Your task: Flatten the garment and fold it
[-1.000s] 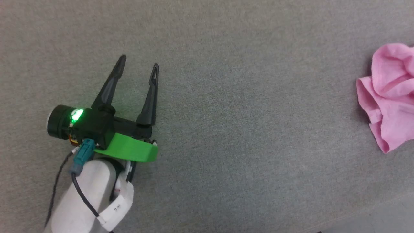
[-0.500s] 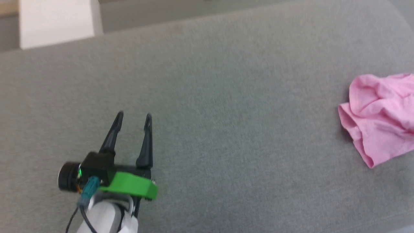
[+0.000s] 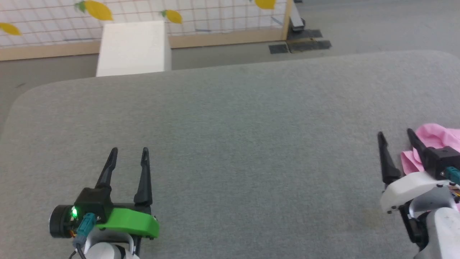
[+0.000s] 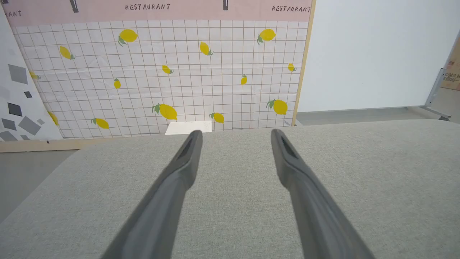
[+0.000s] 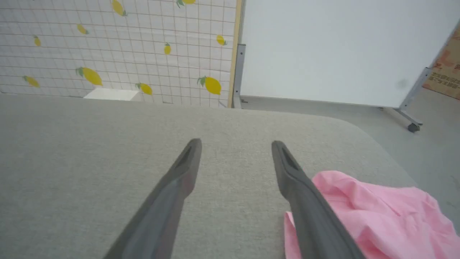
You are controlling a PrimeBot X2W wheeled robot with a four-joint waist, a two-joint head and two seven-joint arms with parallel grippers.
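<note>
The garment (image 3: pixel 436 138) is a crumpled heap of pink cloth at the right edge of the grey table (image 3: pixel 233 144); part of it is hidden behind my right wrist. In the right wrist view the garment (image 5: pixel 373 216) lies just right of my right finger. My right gripper (image 3: pixel 394 134) hovers open above the table, just left of the heap, with nothing between its fingers. My left gripper (image 3: pixel 129 150) stands open far to the left, near the front edge, over bare cloth. Its fingers (image 4: pixel 179 172) hold nothing.
A white box (image 3: pixel 133 48) stands on the floor behind the table's far edge. Behind it is a tiled panel with yellow lemons (image 4: pixel 161 72) and a white screen on wheels (image 5: pixel 341 50). The table's corners are rounded.
The head camera has tilted up, so the far edge, floor and wall panel now show. The right gripper has come into view beside the garment. The left gripper stays open.
</note>
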